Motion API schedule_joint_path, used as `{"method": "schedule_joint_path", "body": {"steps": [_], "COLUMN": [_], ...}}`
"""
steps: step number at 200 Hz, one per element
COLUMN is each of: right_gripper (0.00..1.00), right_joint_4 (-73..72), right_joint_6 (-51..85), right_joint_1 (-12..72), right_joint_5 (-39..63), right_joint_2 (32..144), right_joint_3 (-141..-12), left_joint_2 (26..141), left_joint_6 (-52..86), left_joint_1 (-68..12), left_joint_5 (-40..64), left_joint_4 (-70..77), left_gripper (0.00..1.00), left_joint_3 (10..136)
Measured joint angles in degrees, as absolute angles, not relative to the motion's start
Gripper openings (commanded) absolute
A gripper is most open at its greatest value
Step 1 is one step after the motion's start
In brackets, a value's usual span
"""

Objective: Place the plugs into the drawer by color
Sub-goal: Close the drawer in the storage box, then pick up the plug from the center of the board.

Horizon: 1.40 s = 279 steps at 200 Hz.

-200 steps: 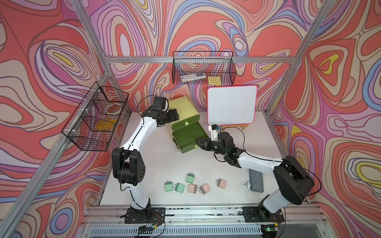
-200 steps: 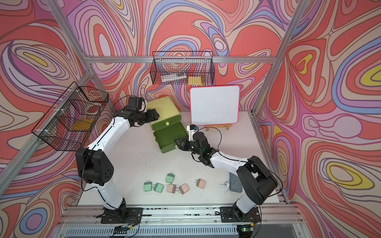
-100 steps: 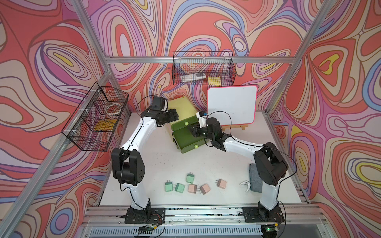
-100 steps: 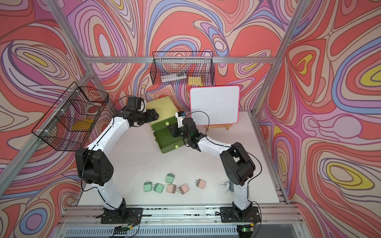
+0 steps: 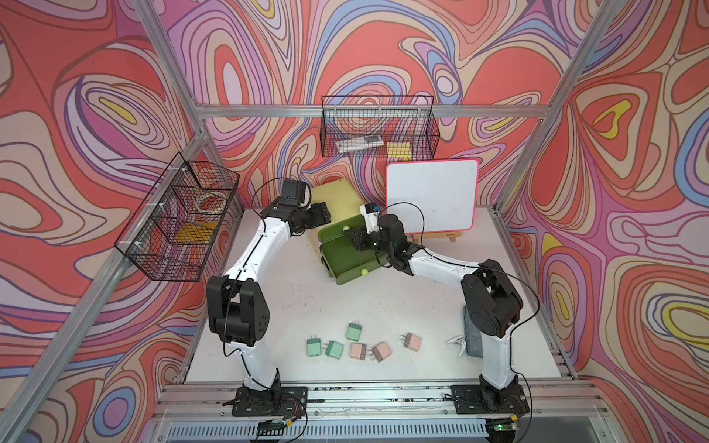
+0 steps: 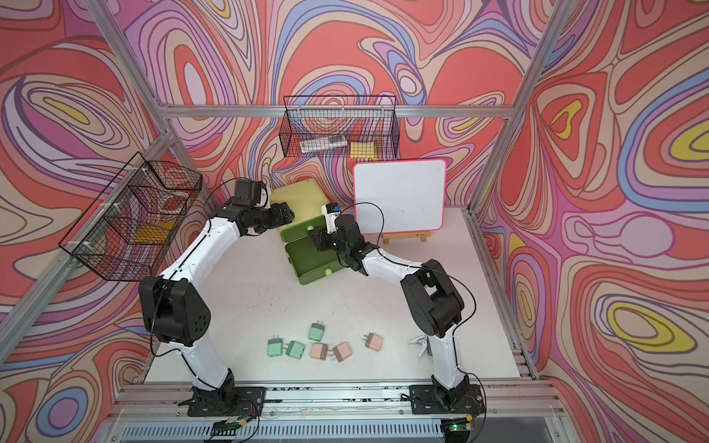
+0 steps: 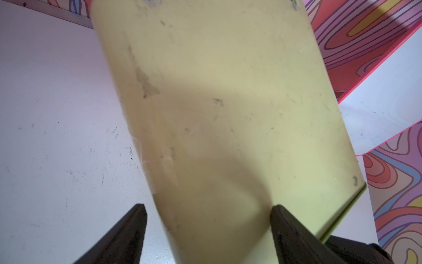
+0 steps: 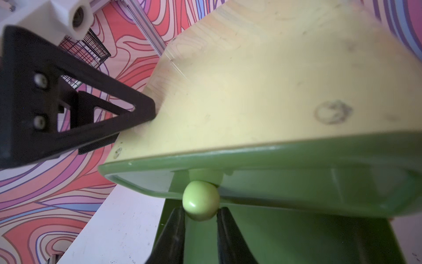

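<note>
Two black wire baskets hang on the walls, one at the left (image 5: 172,230) and one at the back (image 5: 378,132). Right of the left basket, the left gripper (image 5: 323,215) stands with jaws apart at the drawer chest (image 5: 337,197). One finger (image 8: 137,112) touches the chest's lime-yellow top and the other lies beside its edge.

The chest sits at the rear centre of the desk (image 5: 383,307) with two olive drawers pulled out, the lower drawer (image 5: 345,261) farther. The right gripper (image 8: 201,219) is pinched narrowly on the pale green knob (image 8: 201,200) of the upper drawer (image 5: 337,232). A pink-rimmed whiteboard (image 5: 431,199) on a wooden easel stands just right of the chest, behind the right arm.

Near the front edge, three mint plugs (image 5: 334,349) lie left of three pinkish-beige plugs (image 5: 382,351). A white clip (image 5: 456,342) and a grey pad (image 5: 471,337) follow, the pad partly hidden by the right arm.

The desk is white, flat and scuffed. The walls carry red and purple swirls inside an aluminium frame. The plugs are rounded cubes with metal prongs.
</note>
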<state>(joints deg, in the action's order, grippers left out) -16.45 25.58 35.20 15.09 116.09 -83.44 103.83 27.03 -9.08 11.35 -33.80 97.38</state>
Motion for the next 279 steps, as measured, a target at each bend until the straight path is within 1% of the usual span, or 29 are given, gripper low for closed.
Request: {"method": "schedule_joint_path", "body": {"steps": [30,45,65,79,99,116,132,157,173,186,207,223,279], "right_gripper": [0.37,0.39,0.40,0.41,0.42,0.43,0.44,0.48,0.52,0.57,0.66,0.69,0.70], "right_joint_4": [-15.6,-14.8,-11.0,-7.4,-3.2,-0.4,2.2,6.6,8.9,10.2,11.7,12.2,12.4], "right_joint_6": [25.2,24.5,23.0,21.7,20.2,19.6,19.6,20.0,20.4,20.7,21.3,21.8,22.0], "right_joint_1": [35.2,35.2,35.6,36.8,41.5,48.5,55.5,64.2,67.8,69.9,71.1,71.0,71.0], "right_joint_5": [15.6,15.5,14.0,11.2,5.5,-0.2,-4.6,-10.4,-13.1,-14.6,-16.1,-17.1,-18.7], "right_joint_2": [116.6,115.0,109.1,103.1,94.1,87.7,84.9,86.3,89.4,92.3,95.7,97.1,99.8], "right_joint_3": [-84.5,-82.9,-77.9,-73.9,-68.4,-63.6,-59.8,-55.9,-55.0,-55.0,-55.0,-55.0,-55.0], "left_joint_2": [103.5,103.5,103.2,103.1,103.1,103.0,102.7,102.5,102.4,102.3,101.7,101.2,100.9], "left_joint_6": [27.0,27.0,27.0,27.0,27.0,27.0,27.0,27.0,27.0,27.0,27.0,27.0,27.0], "left_joint_1": [-9.0,-9.0,-9.0,-9.0,-9.0,-9.0,-9.0,-9.0,-9.0,-9.0,-9.0,-9.0,-9.0], "left_joint_5": [11.4,11.4,11.1,10.9,10.8,10.7,10.7,10.7,10.7,10.7,10.7,10.7,10.7], "left_joint_4": [-33.9,-33.9,-34.0,-34.3,-34.4,-34.5,-34.6,-34.8,-34.7,-34.7,-34.7,-34.8,-34.8], "left_gripper": [0.84,0.85,0.85,0.85,0.85,0.85,0.85,0.85,0.85,0.85,0.85,0.85,0.85], "left_joint_3": [97.1,97.0,97.0,97.0,97.0,97.0,96.8,96.5,96.3,96.2,95.5,95.1,94.7]}}
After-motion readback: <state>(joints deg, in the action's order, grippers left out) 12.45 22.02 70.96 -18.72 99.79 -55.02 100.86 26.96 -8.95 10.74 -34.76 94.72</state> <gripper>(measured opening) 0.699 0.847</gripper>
